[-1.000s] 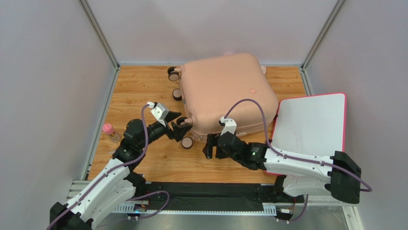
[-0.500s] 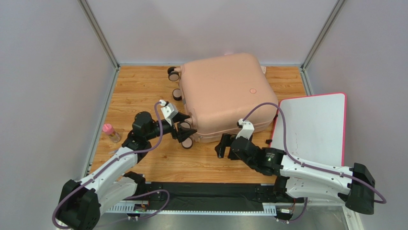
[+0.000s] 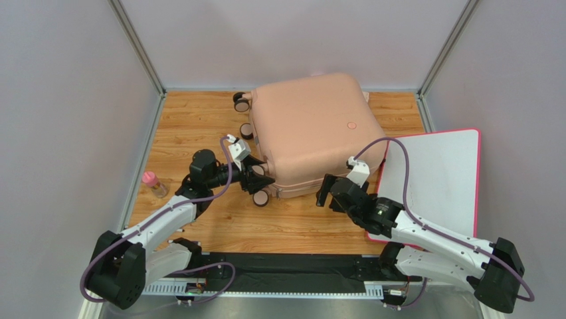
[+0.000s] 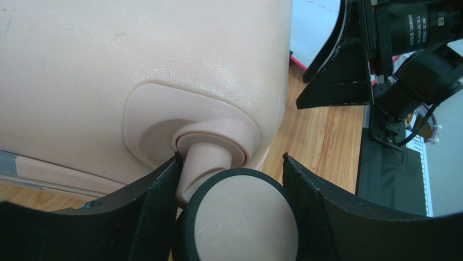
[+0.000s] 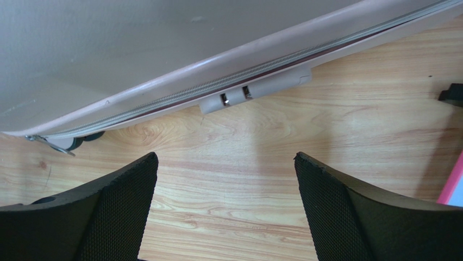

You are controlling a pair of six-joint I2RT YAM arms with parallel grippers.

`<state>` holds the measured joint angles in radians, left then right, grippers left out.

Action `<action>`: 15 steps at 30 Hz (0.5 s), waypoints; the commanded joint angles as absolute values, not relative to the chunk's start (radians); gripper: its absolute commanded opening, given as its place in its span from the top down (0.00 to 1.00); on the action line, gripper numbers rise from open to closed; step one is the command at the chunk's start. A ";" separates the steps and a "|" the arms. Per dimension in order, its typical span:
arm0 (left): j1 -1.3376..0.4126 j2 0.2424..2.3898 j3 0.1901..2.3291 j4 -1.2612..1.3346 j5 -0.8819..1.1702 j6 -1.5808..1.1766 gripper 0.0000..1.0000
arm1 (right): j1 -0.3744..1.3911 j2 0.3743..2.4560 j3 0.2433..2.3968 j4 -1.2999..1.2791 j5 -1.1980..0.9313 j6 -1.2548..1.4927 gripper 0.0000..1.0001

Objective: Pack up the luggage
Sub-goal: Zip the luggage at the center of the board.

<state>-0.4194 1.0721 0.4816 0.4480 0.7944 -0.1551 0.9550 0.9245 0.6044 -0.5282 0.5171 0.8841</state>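
The luggage, a closed pale pink hard-shell suitcase, lies flat on the wooden table, its wheels facing left. My left gripper is at its near left corner. In the left wrist view the black-rimmed caster wheel fills the gap between the pads, which press on it from both sides, under the shell. Near the suitcase's front side my right gripper hovers open over bare wood. The zipper seam and its grey lock piece lie just ahead of it.
A flat white board with a pink rim lies to the right of the suitcase. A small bottle with a pink cap stands at the table's left edge. Grey walls close in three sides. A black strip runs along the near edge.
My left gripper has come down at the suitcase's corner and closed around a caster wheel. My right gripper has slid right along the front side and opened a little wider.
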 commanded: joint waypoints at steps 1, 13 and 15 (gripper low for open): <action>-0.462 1.085 0.502 0.477 0.913 -0.169 0.56 | 0.917 0.884 0.617 -0.526 0.529 0.841 0.04; -0.600 1.164 0.563 0.468 0.894 -0.251 1.00 | 0.793 0.897 0.652 -0.503 0.407 0.693 0.07; -0.617 1.164 0.575 0.468 0.845 -0.300 1.00 | 0.802 0.888 0.635 -0.474 0.368 0.678 0.11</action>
<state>-0.5556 1.1515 0.5438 0.4492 0.7635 -0.2218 0.7937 0.8959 0.6121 -0.5308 0.4343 0.7372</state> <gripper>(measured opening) 0.709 0.904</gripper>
